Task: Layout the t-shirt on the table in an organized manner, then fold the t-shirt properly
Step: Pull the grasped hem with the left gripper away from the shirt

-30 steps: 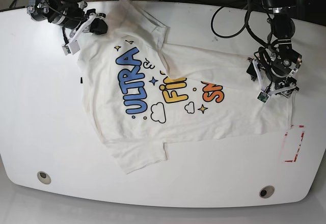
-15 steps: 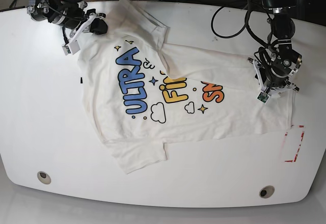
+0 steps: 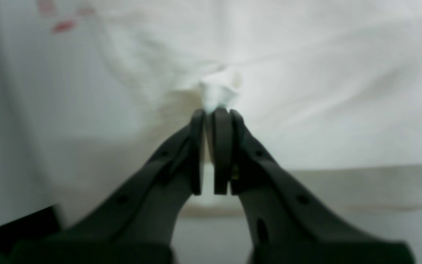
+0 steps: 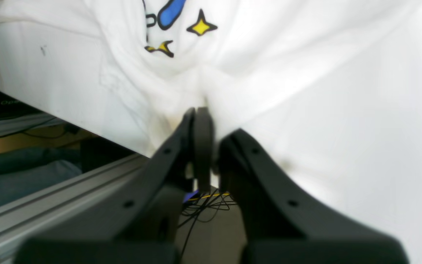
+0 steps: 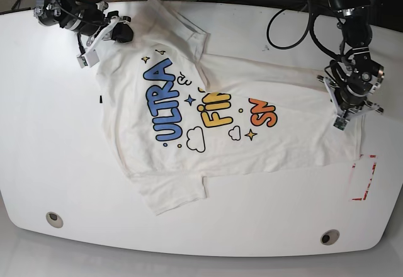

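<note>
The left gripper (image 5: pixel 343 114) has just snapped together on the t-shirt (image 5: pixel 189 101), where a second ago its jaws stood wide over the same edge, and the arm has already drawn a little toward the table's near-right side. In the left wrist view a small tuft of white cloth (image 3: pixel 216 90) pokes up from between the black pads, so the pinch is real. That means both ends are now held: the right gripper (image 5: pixel 94 44) remains clamped on the far corner, with fabric bunched at its tips in the right wrist view. The judgement: this is the spreading stage, and a pull apart should flatten the folded-over flap hiding part of the print.

The shirt is soft, matte cotton, lying printed side up across the middle of the glossy white table (image 5: pixel 50 138), creased and skewed, one sleeve jutting toward the front. Big rounded letters in blue, yellow and orange sit among little stars and clouds. A red tape outline (image 5: pixel 364 177) marks the table just beside the hem.
</note>
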Robot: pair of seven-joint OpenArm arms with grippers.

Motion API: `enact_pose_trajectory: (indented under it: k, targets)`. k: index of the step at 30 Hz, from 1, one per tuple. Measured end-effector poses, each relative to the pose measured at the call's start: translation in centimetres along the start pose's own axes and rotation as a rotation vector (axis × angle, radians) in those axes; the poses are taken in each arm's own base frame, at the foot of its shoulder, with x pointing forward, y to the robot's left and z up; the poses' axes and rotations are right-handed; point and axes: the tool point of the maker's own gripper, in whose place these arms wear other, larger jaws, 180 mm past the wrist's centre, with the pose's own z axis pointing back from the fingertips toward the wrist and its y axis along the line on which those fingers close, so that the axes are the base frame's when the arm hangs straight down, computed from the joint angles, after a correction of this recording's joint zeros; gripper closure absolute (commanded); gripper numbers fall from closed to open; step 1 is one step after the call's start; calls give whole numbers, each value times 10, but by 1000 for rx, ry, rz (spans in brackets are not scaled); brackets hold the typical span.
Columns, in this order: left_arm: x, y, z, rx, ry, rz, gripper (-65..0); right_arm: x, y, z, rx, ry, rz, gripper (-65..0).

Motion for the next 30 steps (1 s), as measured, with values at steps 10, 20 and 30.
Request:
enact_pose_trajectory:
  k: [10, 20, 30]
  targets:
    - [1, 11, 32, 63, 22, -50, -34, 0, 0, 0, 0, 0, 0, 0]
    - [-83, 7, 52, 19, 273, -101, -32, 2, 0, 0, 1, -6, 1, 0]
    - [-156, 20, 86, 59, 450, -66, -32, 2, 0, 0, 1, -7, 1, 0]
